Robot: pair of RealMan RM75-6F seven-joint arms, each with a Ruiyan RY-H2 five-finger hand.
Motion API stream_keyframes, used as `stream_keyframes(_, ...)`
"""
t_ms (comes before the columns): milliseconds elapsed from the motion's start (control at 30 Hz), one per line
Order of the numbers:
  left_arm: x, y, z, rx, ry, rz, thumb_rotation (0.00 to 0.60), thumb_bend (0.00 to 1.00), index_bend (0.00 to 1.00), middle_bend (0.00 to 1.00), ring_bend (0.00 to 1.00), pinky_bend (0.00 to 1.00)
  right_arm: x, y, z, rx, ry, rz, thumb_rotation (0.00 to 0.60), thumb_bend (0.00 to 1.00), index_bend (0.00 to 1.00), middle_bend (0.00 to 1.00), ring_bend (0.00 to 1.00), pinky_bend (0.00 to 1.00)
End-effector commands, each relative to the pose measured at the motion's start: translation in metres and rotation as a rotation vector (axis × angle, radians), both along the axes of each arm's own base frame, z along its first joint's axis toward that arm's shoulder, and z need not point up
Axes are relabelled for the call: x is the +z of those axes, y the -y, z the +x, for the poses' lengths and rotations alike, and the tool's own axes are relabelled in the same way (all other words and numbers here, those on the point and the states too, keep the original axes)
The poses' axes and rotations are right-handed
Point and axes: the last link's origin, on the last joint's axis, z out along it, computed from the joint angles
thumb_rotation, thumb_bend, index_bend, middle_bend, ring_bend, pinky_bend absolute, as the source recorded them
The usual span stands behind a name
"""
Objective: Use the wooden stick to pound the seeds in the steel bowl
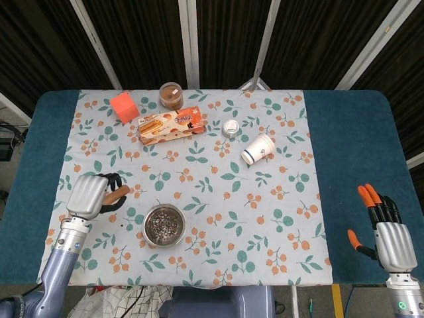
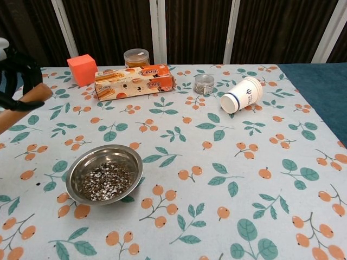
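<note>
The steel bowl (image 1: 163, 225) (image 2: 104, 173) with dark and pale seeds sits on the floral cloth at the front left. My left hand (image 1: 89, 196) (image 2: 15, 76) grips the wooden stick (image 1: 121, 192) (image 2: 21, 105), lifted above the table to the left of the bowl; one stick end pokes out toward the bowl. My right hand (image 1: 387, 232) hovers over the blue table edge at the front right, fingers spread, holding nothing.
At the back stand an orange cube (image 1: 124, 106), a brown-filled jar (image 1: 171, 95), a biscuit box (image 1: 171, 126), a small tin (image 1: 230, 128) and a tipped paper cup (image 1: 258, 149). The floral cloth (image 1: 265, 218) covers the middle of the blue table.
</note>
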Motion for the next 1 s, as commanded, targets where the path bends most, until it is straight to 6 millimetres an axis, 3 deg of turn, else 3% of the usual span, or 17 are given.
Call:
stream_keyframes(33, 0.010, -0.001, 0.021, -0.099, 0.182, 0.059, 0.600, 0.87, 0.67, 0.73, 0.59, 0.68, 0.000, 0.000, 0.000, -0.002, -0.002, -0.003, 0.600, 0.37, 0.00, 0.00, 0.00, 0.00)
stream_keyframes(233, 0.036, -0.002, 0.055, -0.206, 0.405, 0.126, 0.600, 0.87, 0.67, 0.73, 0.59, 0.68, 0.000, 0.001, 0.000, 0.000, 0.001, -0.006, 0.600, 0.37, 0.00, 0.00, 0.00, 0.00)
stream_keyframes(367, 0.042, 0.005, 0.071, -0.245, 0.559, 0.101, 0.600, 0.87, 0.67, 0.73, 0.59, 0.68, 0.000, 0.001, 0.000, 0.001, -0.002, -0.007, 0.600, 0.37, 0.00, 0.00, 0.00, 0.00)
stream_keyframes(667, 0.027, 0.026, 0.084, -0.344, 0.775, -0.025, 0.600, 0.86, 0.66, 0.73, 0.59, 0.68, 0.000, 0.000, 0.000, 0.002, -0.004, -0.009, 0.600, 0.37, 0.00, 0.00, 0.00, 0.00)
stream_keyframes(1000, 0.006, 0.029, 0.081, -0.396, 0.817, -0.084, 0.600, 0.85, 0.66, 0.73, 0.59, 0.68, 0.000, 0.000, 0.000, 0.001, -0.009, -0.012, 0.600, 0.37, 0.00, 0.00, 0.00, 0.00)
